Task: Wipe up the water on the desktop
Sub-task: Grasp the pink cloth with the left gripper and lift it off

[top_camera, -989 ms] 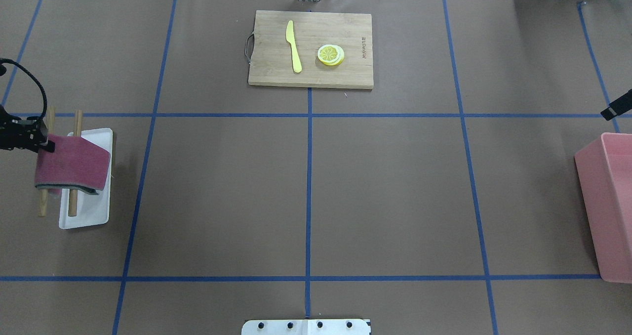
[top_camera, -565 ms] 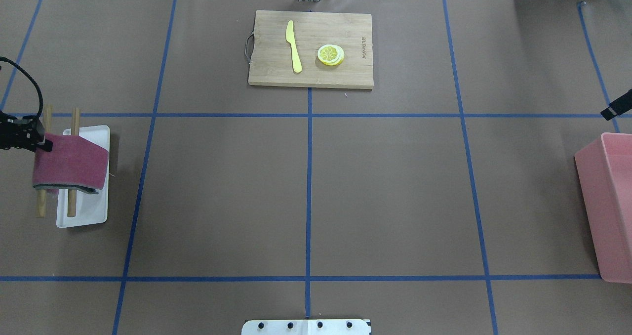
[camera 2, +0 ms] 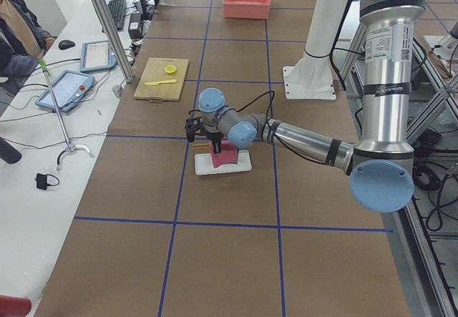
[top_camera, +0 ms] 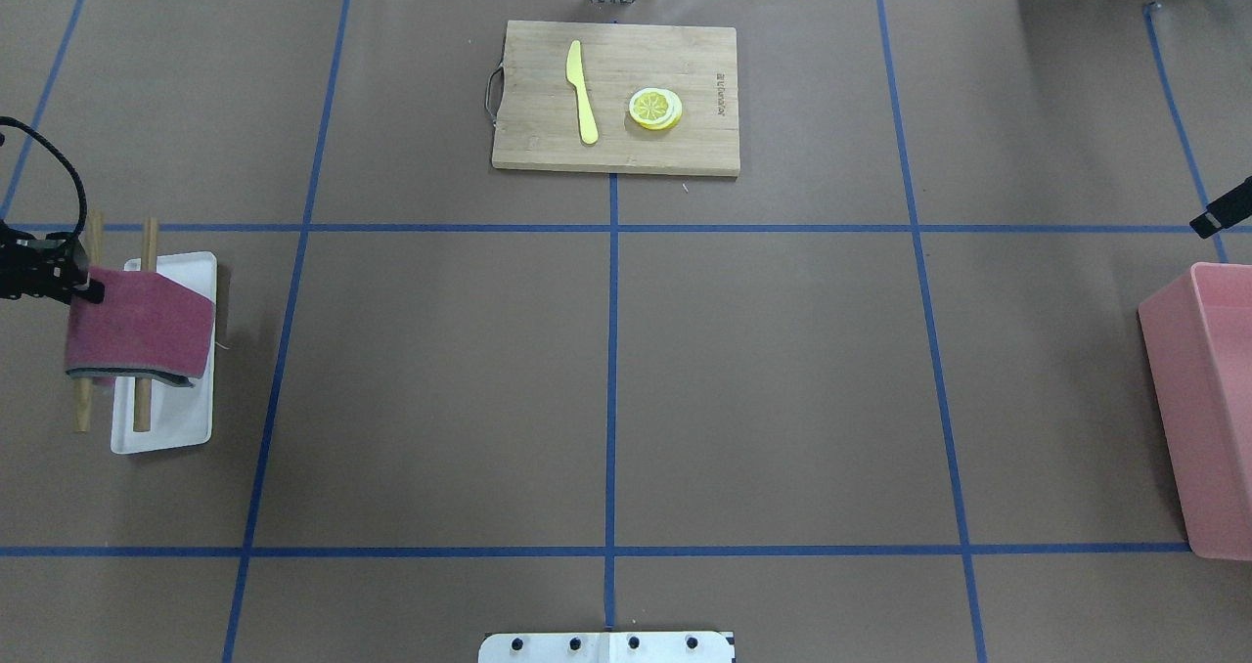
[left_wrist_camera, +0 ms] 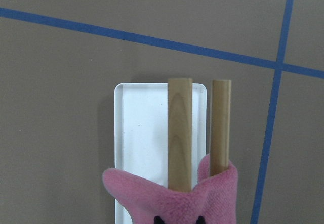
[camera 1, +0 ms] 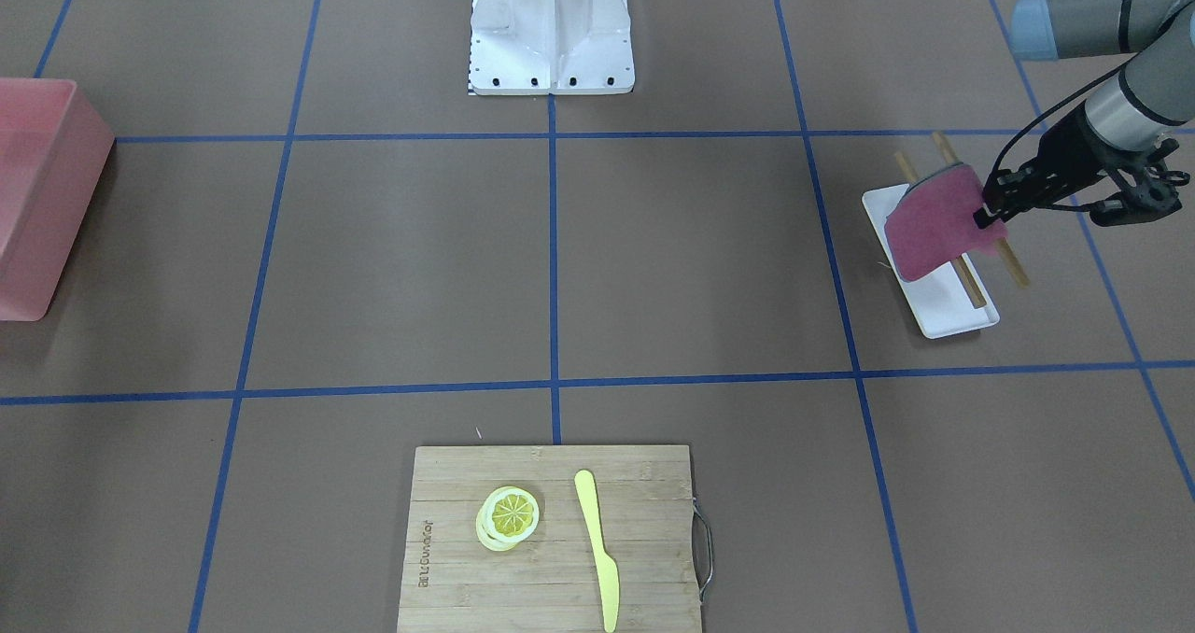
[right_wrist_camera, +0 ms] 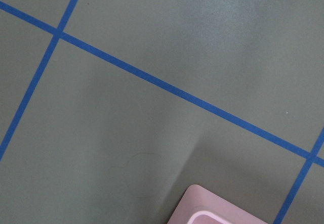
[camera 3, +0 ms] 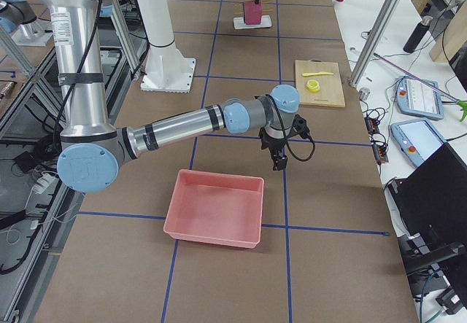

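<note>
The desktop (top_camera: pixel 782 370) is brown with blue tape lines; I see no water on it. A magenta cloth (top_camera: pixel 142 326) hangs over two wooden rods (top_camera: pixel 144 404) above a white tray (top_camera: pixel 166 423) at the far left. My left gripper (top_camera: pixel 88 287) is shut on the cloth's left edge; it also shows in the front view (camera 1: pixel 988 213). In the left wrist view the cloth (left_wrist_camera: pixel 172 204) covers the rods' near ends. My right gripper (top_camera: pixel 1221 216) shows only as a dark tip at the right edge; I cannot tell how its jaws stand.
A bamboo cutting board (top_camera: pixel 548 150) with a yellow knife (top_camera: pixel 583 91) and lemon slices (top_camera: pixel 655 109) lies at the back centre. A pink bin (top_camera: pixel 1208 399) stands at the right edge, just in front of the right gripper. The robot's base plate (top_camera: pixel 606 646) is at the front.
The left gripper has barely moved, and the cloth, rods and tray are almost exactly where they were. The right gripper has not moved.
</note>
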Controlling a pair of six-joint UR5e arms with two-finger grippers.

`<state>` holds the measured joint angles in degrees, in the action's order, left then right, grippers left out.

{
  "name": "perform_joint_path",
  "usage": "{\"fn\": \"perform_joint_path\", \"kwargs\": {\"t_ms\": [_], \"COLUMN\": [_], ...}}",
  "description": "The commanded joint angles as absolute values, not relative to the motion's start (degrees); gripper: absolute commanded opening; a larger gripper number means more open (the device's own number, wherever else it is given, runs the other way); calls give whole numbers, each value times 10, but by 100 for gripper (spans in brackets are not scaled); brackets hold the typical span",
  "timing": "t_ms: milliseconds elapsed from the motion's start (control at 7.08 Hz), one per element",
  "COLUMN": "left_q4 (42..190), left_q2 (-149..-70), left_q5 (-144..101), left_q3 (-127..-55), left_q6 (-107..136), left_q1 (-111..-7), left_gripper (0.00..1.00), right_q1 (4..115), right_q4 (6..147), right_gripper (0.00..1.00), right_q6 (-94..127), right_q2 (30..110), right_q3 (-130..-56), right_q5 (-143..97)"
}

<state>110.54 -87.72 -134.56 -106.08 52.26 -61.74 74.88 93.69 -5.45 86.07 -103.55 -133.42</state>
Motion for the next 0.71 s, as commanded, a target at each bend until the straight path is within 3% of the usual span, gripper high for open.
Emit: {"fn": "perform_joint_path", "kwargs": {"t_ms": [0, 141, 565], "left_q4": [1106, 1106, 1105], "left_q2": [-877, -878, -876], "left_q5": [-1346, -1346, -1346], "left_q3": [-1057, -1056, -1057], "left_q6": [523, 523, 523], "left_q1": [-617, -617, -617], "left_gripper": [6, 18, 28], "right_q1": [749, 749, 749], "right_q4": [937, 937, 937], "right_gripper": [100, 100, 100], "right_q6": [-54, -54, -54], "right_q2": [861, 862, 865], "right_q3": [-1035, -1035, -1036], "right_q5": [-1334, -1334, -1335]}}
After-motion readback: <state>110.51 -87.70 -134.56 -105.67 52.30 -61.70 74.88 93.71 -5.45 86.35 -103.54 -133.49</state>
